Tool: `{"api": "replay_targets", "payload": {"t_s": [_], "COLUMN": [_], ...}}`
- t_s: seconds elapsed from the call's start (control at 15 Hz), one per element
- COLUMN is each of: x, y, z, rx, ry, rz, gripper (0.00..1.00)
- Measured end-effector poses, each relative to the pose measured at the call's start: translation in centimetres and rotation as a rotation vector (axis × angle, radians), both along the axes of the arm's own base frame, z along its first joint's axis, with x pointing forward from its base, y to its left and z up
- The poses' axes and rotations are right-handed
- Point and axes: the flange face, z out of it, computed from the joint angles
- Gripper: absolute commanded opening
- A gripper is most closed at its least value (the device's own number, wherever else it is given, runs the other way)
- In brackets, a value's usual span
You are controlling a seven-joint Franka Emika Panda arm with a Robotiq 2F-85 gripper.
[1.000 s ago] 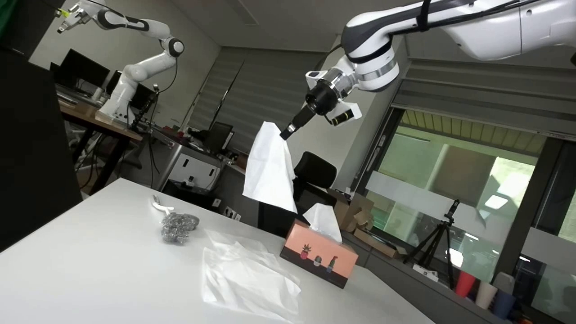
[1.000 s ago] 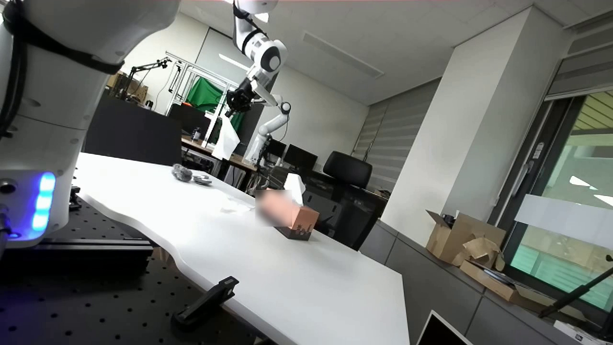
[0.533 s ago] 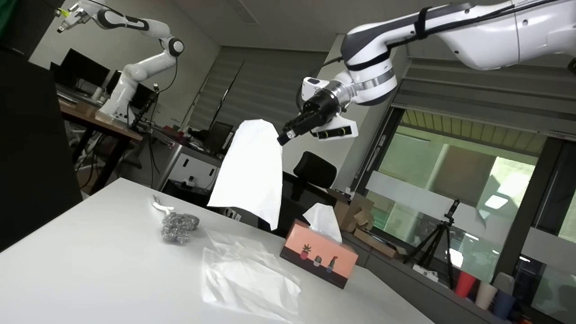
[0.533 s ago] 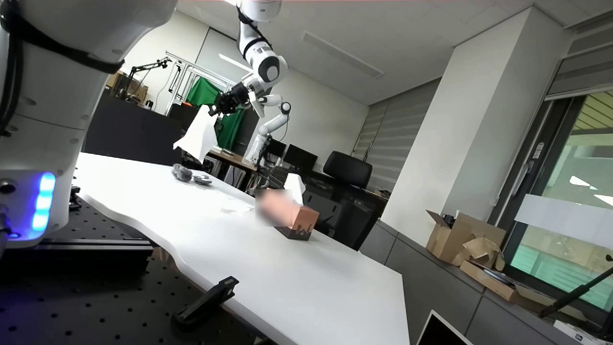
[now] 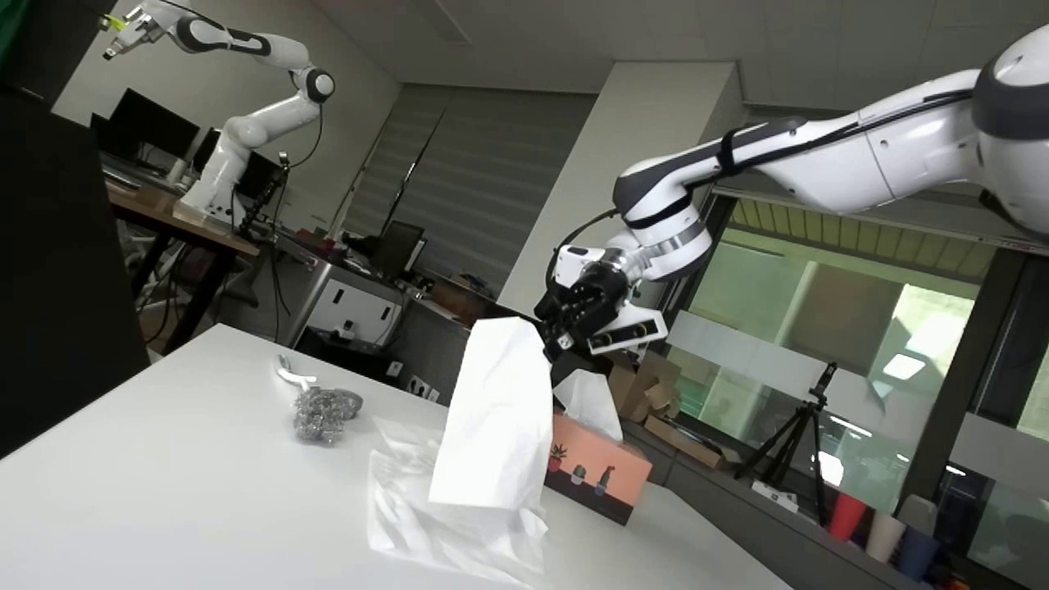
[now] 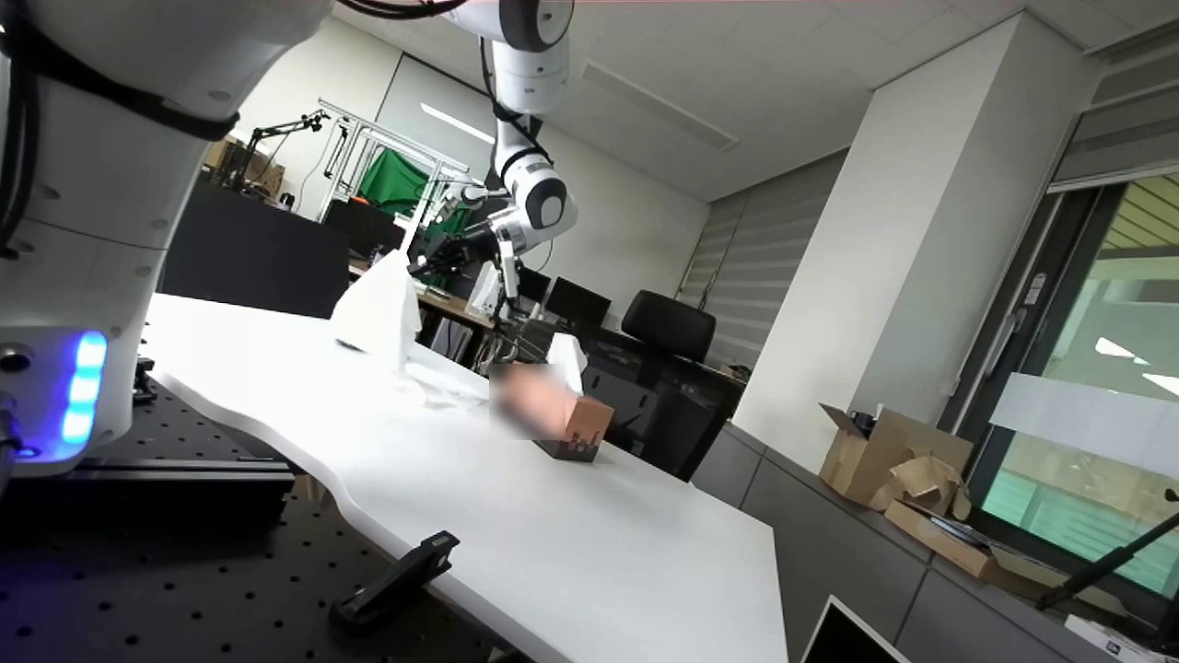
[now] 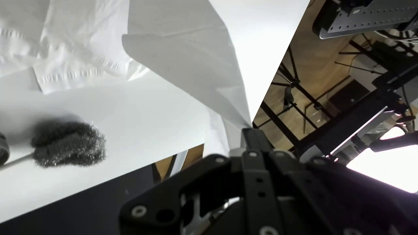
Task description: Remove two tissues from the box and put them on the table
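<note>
My gripper (image 5: 549, 352) is shut on a white tissue (image 5: 496, 418) and holds it by one corner above the table; the wrist view shows the closed fingertips (image 7: 253, 130) pinching the held tissue (image 7: 192, 62). The held tissue hangs over flat, crumpled tissues (image 5: 401, 524) on the table, which also show in the wrist view (image 7: 78, 45). The pink and dark tissue box (image 5: 602, 479) stands beside them, with another tissue (image 5: 588, 401) sticking up from its top. In an exterior view the gripper (image 6: 416, 269) and the held tissue (image 6: 382, 308) are left of the box (image 6: 587, 428).
The white table (image 5: 164, 475) also bears a grey fuzzy bundle (image 5: 322, 415) with a white-handled thing (image 5: 293, 375) beside it. The bundle shows in the wrist view (image 7: 70, 145). A black clamp (image 6: 396, 585) sits at the table's edge. A black chair (image 6: 668, 322) stands behind the table.
My gripper has come down toward the table with the tissue still in it. The tissue swung outward and now hangs lower, in front of the tissues on the table and part of the box.
</note>
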Motion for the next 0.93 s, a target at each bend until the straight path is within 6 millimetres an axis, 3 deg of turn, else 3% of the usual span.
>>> {"api": "replay_targets", "payload": {"t_s": [0.2, 0.4, 0.73, 0.8, 0.87, 0.93], "x": [0.8, 2.1, 6.1, 6.8, 7.4, 7.9], "y": [-1.1, -1.2, 0.0, 0.5, 0.9, 1.3], "z": [-3.3, -5.3, -6.2, -6.1, -5.9, -5.7], "rx": [-0.027, -0.045, -0.073, -0.086, -0.101, -0.119], "ry": [0.068, 0.071, -0.189, -0.247, -0.302, -0.356], "rz": [-0.033, -0.078, -0.229, -0.255, -0.279, -0.304], "gripper": [0.0, 0.0, 0.0, 0.26, 0.26, 0.33]}}
